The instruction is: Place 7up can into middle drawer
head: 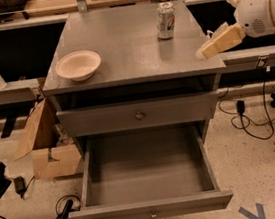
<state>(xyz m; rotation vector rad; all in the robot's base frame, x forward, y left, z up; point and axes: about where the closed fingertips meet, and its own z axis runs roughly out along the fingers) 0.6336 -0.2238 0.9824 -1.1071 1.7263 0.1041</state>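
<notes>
My gripper (208, 50) hangs at the right edge of the cabinet top (130, 57); it is wide open. The 7up can (165, 21) stands upright just beyond and left of me, untouched. The middle drawer (116, 214) lies pulled out below me, to my left.

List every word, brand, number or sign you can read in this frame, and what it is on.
No text can be read here.
7up can: green and red markings, too blurred to read.
Bowl: plain, no text.
Middle drawer, open, and the drawer front above it: plain grey, only knobs.
Gripper, over the cabinet top's right edge, apart from the can: no label visible.
</notes>
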